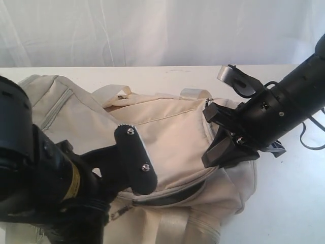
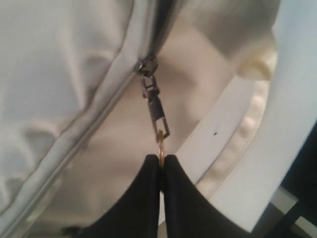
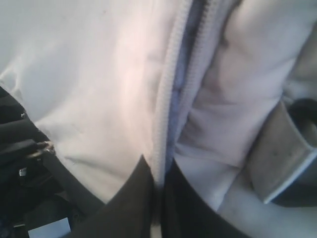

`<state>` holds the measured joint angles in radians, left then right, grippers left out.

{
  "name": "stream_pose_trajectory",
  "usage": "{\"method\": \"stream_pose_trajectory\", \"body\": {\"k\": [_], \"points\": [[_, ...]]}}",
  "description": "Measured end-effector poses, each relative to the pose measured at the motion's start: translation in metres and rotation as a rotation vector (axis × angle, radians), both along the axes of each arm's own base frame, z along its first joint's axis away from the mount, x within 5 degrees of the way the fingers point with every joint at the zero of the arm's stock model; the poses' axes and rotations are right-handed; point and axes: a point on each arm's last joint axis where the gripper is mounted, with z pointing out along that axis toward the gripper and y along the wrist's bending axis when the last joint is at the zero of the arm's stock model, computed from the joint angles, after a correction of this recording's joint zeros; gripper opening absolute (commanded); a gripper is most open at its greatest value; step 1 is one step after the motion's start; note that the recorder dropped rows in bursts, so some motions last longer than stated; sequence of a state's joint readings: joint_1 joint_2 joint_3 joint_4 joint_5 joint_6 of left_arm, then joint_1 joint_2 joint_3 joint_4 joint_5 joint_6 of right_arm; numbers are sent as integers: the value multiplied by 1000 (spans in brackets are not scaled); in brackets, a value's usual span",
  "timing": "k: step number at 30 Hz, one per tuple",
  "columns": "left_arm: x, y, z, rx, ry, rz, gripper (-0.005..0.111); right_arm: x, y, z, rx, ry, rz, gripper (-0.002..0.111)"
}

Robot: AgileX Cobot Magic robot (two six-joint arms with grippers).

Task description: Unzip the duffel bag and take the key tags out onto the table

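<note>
The cream duffel bag (image 1: 167, 127) lies across the white table (image 1: 284, 203). Its grey zipper is open over a short stretch, showing a dark slot (image 1: 172, 195). My left gripper (image 2: 161, 157) is shut on the thin tan tab at the end of the zipper pull (image 2: 156, 109), which hangs taut from the slider (image 2: 147, 67). My right gripper (image 1: 216, 157) is shut on the bag's zipper edge (image 3: 166, 114) at the bag's right end. A bluish gap runs between the zipper teeth just beyond its fingers (image 3: 133, 198). The key tags are hidden.
A webbing strap with a dark ring (image 3: 277, 158) hangs beside the right gripper. A black cable (image 1: 310, 140) loops on the table at far right. A white curtain (image 1: 152, 30) closes off the back. The left arm's bulk (image 1: 30, 173) covers the bag's near-left corner.
</note>
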<state>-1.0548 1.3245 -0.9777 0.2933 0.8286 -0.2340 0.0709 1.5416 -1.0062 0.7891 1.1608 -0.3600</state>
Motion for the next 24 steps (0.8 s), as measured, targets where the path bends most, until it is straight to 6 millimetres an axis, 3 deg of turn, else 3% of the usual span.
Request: {"method": "stream_pose_trajectory", "body": {"k": [16, 24], "points": [[-15, 64, 49, 42, -154, 217, 0, -3, -3, 4, -32, -24, 13, 0], [-28, 92, 45, 29, -176, 292, 0, -3, -3, 3, -36, -35, 28, 0]]}}
